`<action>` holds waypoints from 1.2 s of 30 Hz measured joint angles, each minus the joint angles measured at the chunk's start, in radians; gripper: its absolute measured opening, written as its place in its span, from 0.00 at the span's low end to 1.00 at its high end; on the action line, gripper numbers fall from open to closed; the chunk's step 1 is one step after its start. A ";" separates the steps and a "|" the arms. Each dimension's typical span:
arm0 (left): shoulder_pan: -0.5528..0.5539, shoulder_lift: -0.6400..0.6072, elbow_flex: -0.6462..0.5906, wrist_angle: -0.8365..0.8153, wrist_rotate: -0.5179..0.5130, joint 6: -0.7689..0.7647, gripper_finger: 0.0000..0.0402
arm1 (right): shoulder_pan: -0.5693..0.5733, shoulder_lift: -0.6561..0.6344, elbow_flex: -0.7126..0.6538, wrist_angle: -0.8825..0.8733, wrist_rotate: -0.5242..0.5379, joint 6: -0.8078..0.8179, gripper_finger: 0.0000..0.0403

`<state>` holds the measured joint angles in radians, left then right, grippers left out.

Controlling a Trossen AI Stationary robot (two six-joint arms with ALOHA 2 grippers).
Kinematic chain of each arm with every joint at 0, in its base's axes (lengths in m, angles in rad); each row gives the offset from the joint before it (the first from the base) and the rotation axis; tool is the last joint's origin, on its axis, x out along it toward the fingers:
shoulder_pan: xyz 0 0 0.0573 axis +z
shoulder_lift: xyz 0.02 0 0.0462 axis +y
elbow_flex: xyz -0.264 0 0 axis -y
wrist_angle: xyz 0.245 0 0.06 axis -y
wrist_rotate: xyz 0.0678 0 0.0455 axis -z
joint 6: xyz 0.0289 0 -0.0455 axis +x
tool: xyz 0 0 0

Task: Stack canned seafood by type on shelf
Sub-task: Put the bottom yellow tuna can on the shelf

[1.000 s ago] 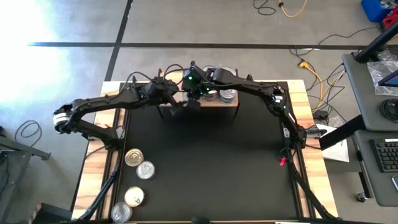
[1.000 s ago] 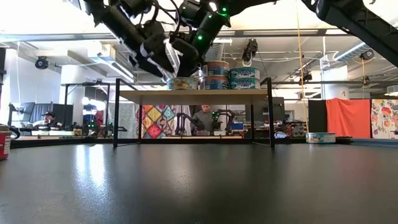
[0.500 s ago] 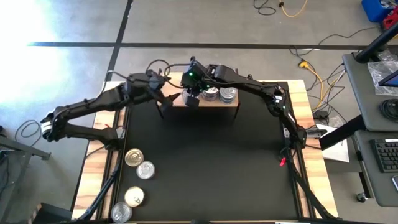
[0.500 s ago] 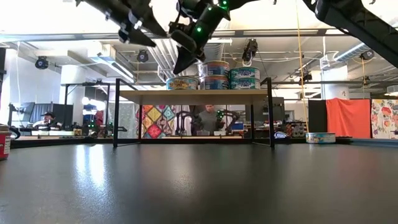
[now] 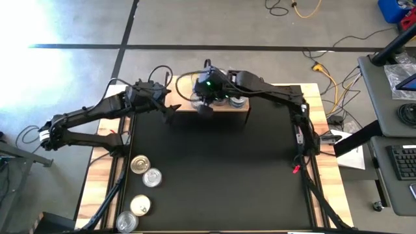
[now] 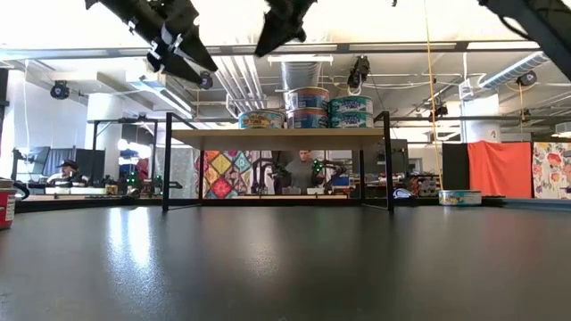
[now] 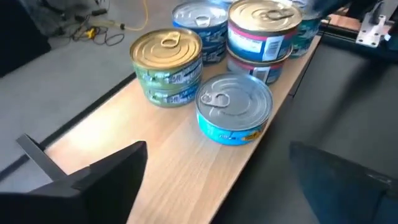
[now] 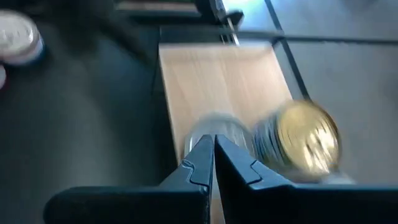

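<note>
Rising off shelf [image 5: 214,108], left tool [image 5: 168,110] retreated.

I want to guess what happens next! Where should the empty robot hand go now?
Probably the left gripper, open and empty beside the shelf, should swing back to the four loose cans at the table's near left to pick one up. The shelf's left end is bare, and the right gripper is shut above the shelf.
</note>
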<state>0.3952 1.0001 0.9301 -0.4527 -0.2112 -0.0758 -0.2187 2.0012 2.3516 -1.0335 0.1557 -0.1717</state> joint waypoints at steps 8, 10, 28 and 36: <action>-0.077 -0.016 0.005 0.006 -0.030 -0.053 0.68 | 0.158 -0.147 -0.009 -0.263 0.245 0.189 0.02; -0.101 -0.013 0.004 0.004 -0.039 -0.054 0.60 | 0.204 -0.176 -0.022 -0.311 0.296 0.266 0.02; -0.281 0.151 0.105 0.109 -0.069 -0.010 0.04 | 0.502 -0.701 -0.706 -0.479 0.558 1.052 0.02; -0.274 0.313 0.259 0.026 -0.085 -0.024 0.00 | 0.496 -0.961 -0.989 -0.395 0.552 0.991 0.02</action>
<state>0.1207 1.3130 1.1888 -0.4264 -0.2963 -0.1002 0.2768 1.0400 1.3626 -1.4281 0.7074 0.8197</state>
